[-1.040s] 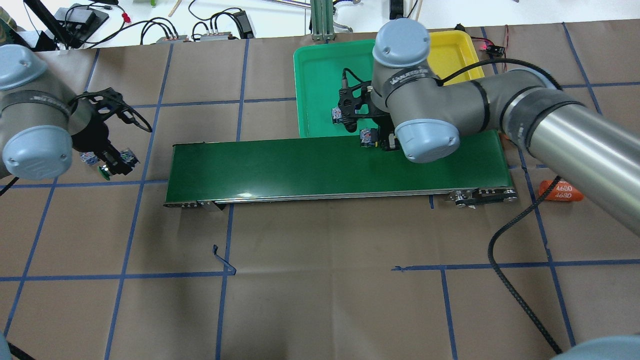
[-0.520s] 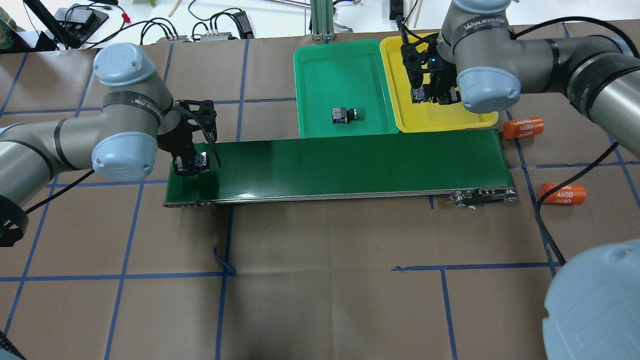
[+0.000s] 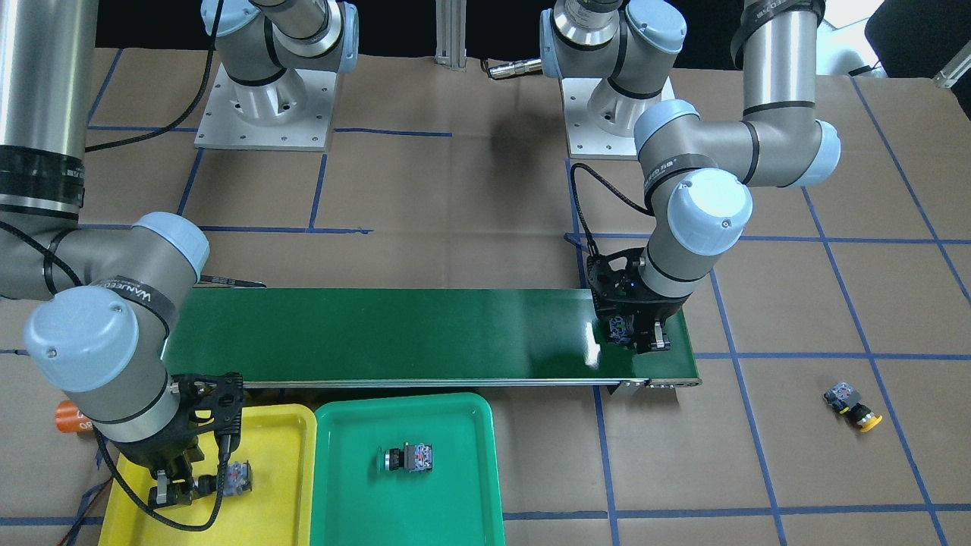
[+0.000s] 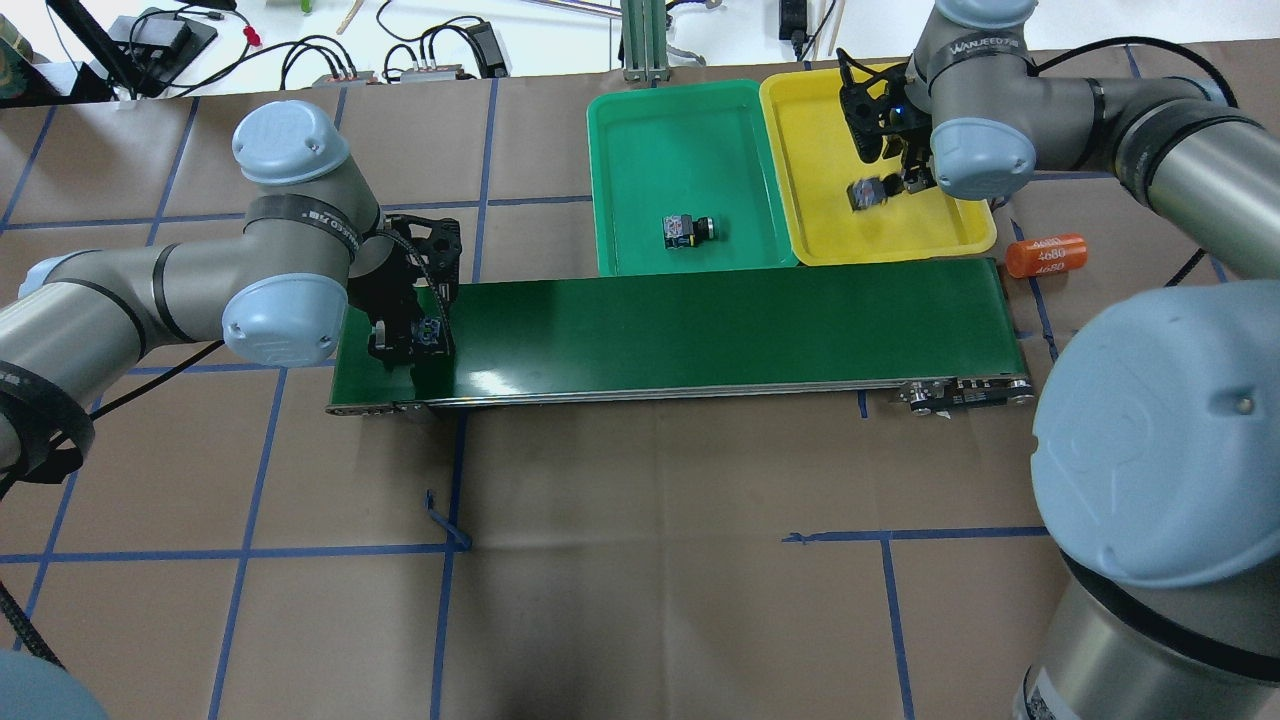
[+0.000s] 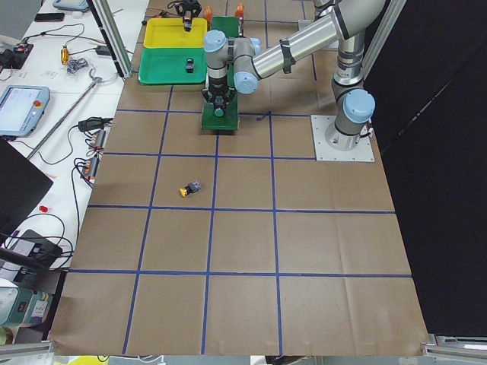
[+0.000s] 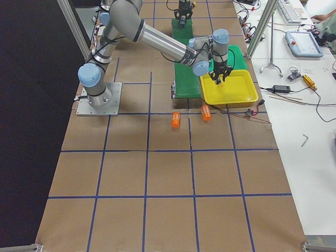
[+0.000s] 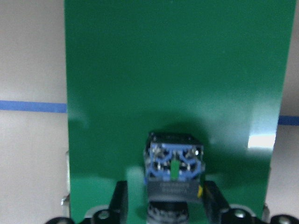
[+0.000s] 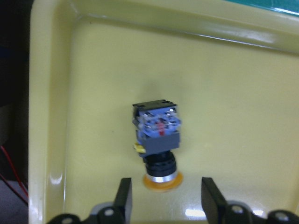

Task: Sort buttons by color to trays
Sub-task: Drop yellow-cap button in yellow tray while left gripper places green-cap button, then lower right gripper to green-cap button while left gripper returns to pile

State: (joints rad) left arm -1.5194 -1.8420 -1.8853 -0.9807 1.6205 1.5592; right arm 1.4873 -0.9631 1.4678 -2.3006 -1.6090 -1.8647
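My left gripper (image 4: pixel 408 340) is low over the left end of the belt. Its fingers stand open around a green-cap button (image 7: pixel 173 170) that rests on the belt. My right gripper (image 8: pixel 163 205) is open over the yellow tray (image 4: pixel 830 240). A yellow button (image 8: pixel 156 133) lies free in the tray just ahead of its fingers, and also shows in the overhead view (image 4: pixel 865 192). Another button (image 4: pixel 688 230) lies in the teal-green tray (image 4: pixel 640 140); its cap looks dark. A second yellow button (image 3: pixel 853 406) lies on the table paper off the belt's left end.
The long dark green conveyor belt (image 4: pixel 700 320) runs across the table in front of both trays. An orange "4680" cylinder (image 4: pixel 1045 255) lies right of the yellow tray, and a second one (image 6: pixel 175 119) lies nearby. Cables and gear line the far edge.
The left gripper carried the green button from the table to the belt's left end and now stands open around it. The right gripper moved from the belt to the yellow tray and let go of its button.
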